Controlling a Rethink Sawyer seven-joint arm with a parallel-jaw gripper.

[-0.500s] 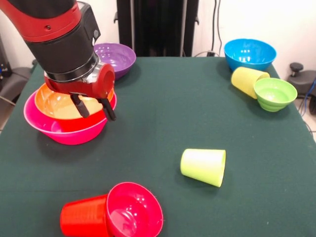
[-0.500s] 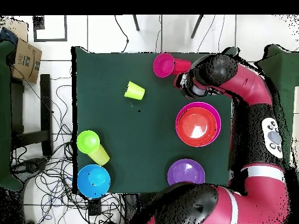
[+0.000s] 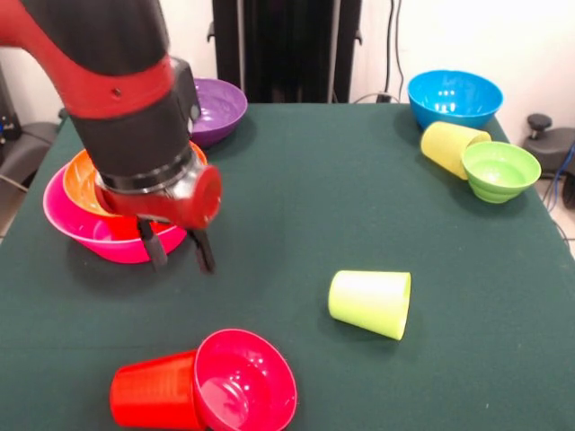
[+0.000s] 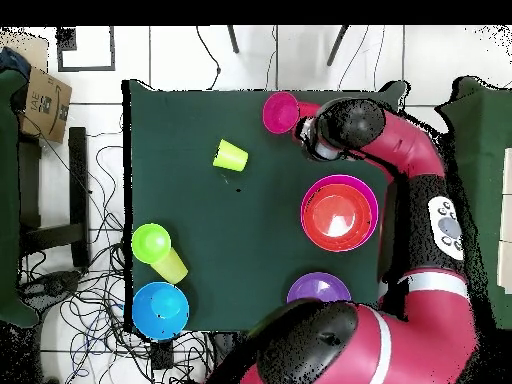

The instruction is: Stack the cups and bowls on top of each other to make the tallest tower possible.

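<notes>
While the gripper (image 3: 177, 250) hangs with its two dark fingers (image 3: 153, 249) spread apart and empty, just in front of the large pink bowl (image 3: 85, 231) and above bare green counter (image 3: 296, 197), the nearest loose pieces are the red cup (image 3: 151, 393) and the small magenta bowl (image 3: 244, 381), lying on their sides at the counter's near edge with the bowl's base apparently tucked into the cup's mouth. Both look like thin, glossy, light plastic: stiff enough to keep shape, but slick and liable to roll or skid if nudged, so a pinch across the rim wall seems safer than a squeeze around the tapered body. Already nested in the pink bowl are a large orange bowl (image 3: 83, 175) and something red, forming the tower's base. Well apart lie the lime green cup (image 3: 370, 303), pale yellow cup (image 3: 446, 145), ribbed green bowl (image 3: 499, 170), blue bowl (image 3: 454, 98) and purple bowl (image 3: 218, 109).
</notes>
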